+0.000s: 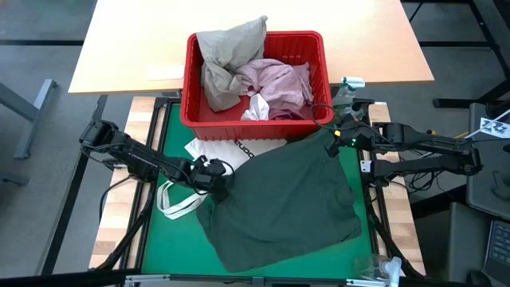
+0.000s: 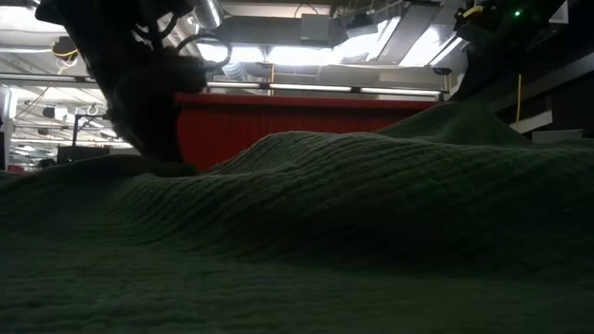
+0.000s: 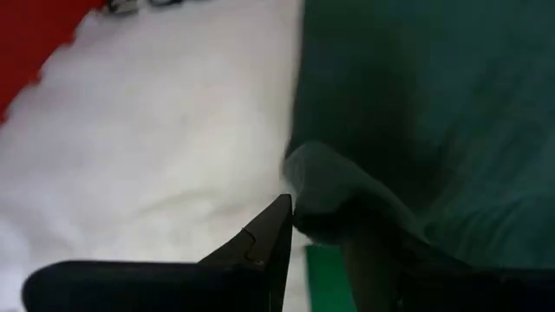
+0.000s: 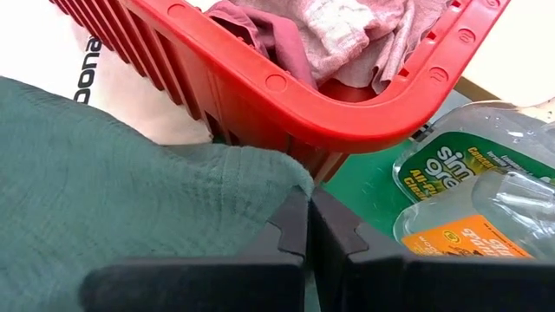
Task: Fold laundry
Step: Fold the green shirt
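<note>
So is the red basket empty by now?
No: the red basket holds beige, pink and white garments.

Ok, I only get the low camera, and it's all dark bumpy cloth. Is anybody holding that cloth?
Observer: Yes, but the left gripper is still part open at one edge of the dark grey-green cloth garment.
Operator: And the other arm?
Observer: The right gripper is shut on the corner next to the red plastic slotted basket.
Operator: What's inside the basket?
Observer: A beige-khaki cloth garment, a mottled pink cloth garment and a small white cloth piece.
</note>
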`<state>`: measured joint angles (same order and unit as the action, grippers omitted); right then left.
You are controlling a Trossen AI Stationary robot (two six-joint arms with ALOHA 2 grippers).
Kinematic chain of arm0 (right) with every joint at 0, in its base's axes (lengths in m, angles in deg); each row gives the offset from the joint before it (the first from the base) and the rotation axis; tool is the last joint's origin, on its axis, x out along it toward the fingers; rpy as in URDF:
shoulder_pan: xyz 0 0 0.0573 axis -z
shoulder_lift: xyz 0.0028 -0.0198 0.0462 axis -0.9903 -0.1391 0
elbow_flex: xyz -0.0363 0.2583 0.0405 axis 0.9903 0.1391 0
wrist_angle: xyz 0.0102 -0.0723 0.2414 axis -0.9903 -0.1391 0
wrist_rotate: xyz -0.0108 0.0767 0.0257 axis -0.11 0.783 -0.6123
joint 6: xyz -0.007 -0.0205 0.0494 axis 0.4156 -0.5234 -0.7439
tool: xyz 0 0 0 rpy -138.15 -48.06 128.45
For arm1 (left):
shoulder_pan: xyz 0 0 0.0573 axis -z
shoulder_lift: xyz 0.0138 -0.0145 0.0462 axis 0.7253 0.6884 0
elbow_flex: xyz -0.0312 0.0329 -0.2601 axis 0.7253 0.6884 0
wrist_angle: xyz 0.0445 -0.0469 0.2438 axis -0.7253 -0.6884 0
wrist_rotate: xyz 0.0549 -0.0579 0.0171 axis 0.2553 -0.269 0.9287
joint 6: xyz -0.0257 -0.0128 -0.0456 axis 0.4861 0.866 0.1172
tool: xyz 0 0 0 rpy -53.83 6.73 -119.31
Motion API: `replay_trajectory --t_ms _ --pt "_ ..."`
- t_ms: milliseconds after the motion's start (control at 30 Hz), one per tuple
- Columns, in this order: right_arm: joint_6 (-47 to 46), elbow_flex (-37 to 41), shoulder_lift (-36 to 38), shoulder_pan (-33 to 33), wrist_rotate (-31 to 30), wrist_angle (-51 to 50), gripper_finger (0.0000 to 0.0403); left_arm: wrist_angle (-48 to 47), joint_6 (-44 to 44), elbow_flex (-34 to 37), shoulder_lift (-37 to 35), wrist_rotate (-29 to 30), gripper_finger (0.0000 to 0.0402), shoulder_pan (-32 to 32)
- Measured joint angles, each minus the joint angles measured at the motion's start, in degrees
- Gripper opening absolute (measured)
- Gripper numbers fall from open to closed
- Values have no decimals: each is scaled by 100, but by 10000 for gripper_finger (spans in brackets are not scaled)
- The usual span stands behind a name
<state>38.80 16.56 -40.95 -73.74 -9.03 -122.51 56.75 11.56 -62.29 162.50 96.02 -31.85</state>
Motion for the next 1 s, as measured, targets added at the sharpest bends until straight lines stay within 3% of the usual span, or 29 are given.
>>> replay_trajectory --t_ms 200,500,600,733,800,1000 --pt "0 0 0 1 -1 1 3 188 -283 0 52 10 95 -1" --pt "0 0 0 1 -1 -1 3 444 -290 0 635 10 144 1" --pt "0 0 0 0 -1 0 3 442 -290 0 660 11 122 8" --pt "0 0 0 1 -1 -1 3 315 -283 -5 572 11 45 8" --pt "-1 0 0 1 -1 3 3 -50 -162 -109 498 7 13 4" --pt "-4 0 4 -2 -126 42 3 -2727 360 -961 400 137 2 47"
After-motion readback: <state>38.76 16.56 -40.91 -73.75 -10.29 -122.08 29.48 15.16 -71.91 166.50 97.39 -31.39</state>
